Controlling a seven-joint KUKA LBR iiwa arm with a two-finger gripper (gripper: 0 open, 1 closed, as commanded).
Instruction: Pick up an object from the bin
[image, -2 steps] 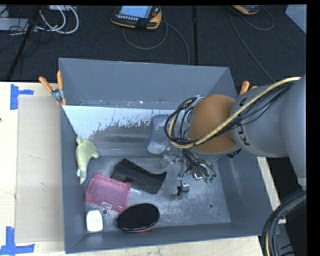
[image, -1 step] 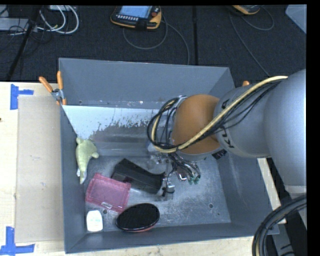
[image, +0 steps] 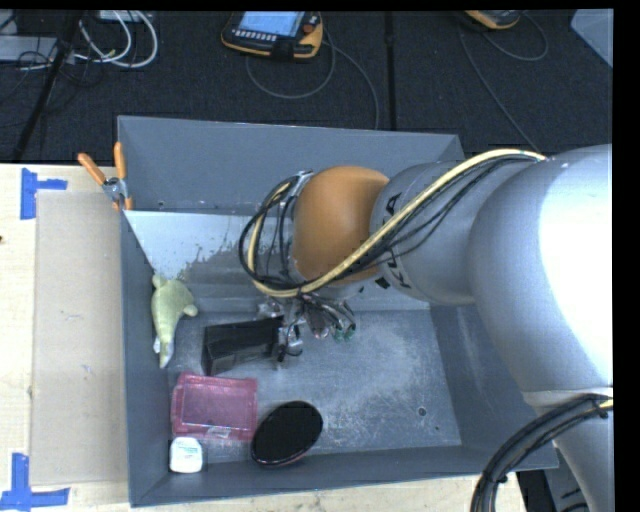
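Black box (image: 238, 343) lies lengthwise toward the bin's (image: 400, 375) left wall, right end at the jaws (open or closed, cannot tell)

No text, label, brand or number can be read, neither on the arm (image: 520, 240) nor in the bin (image: 400, 385).

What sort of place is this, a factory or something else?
Most likely a robotics lab or test cell. A big silver robot arm reaches into a grey metal bin holding a pale green toy and a pink pouch, and a handheld control unit lies among cables on the dark floor behind.
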